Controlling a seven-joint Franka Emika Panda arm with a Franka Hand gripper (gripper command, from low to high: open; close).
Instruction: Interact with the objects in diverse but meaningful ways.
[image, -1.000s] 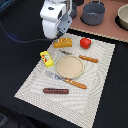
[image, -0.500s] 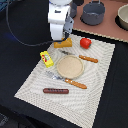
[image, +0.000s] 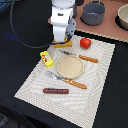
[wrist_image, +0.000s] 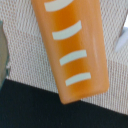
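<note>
The golden scored bread loaf (image: 63, 45) lies at the far edge of the woven mat, mostly hidden under my gripper (image: 62, 40), which hangs straight over it. In the wrist view the loaf (wrist_image: 72, 45) runs down the middle of the frame, with white score marks, and a fingertip shows at the left edge. I cannot tell if the jaws are open or touching it. The red tomato (image: 85, 43) sits just to the exterior view's right of the loaf. The yellow printed packet (image: 46, 58) lies to the left. The thin brown sausage (image: 55, 91) lies near the mat's front. The small grey pan (image: 93, 12) stands at the back.
A round tan plate (image: 70, 66) sits mid-mat, with an orange-handled knife (image: 88, 59) to its right and an orange-handled fork (image: 70, 82) in front. A bowl (image: 123, 17) stands at the back right. The mat (image: 100, 85) lies on a black table.
The arm has moved toward the exterior view's right and come down over the bread loaf. The objects on the mat have not moved.
</note>
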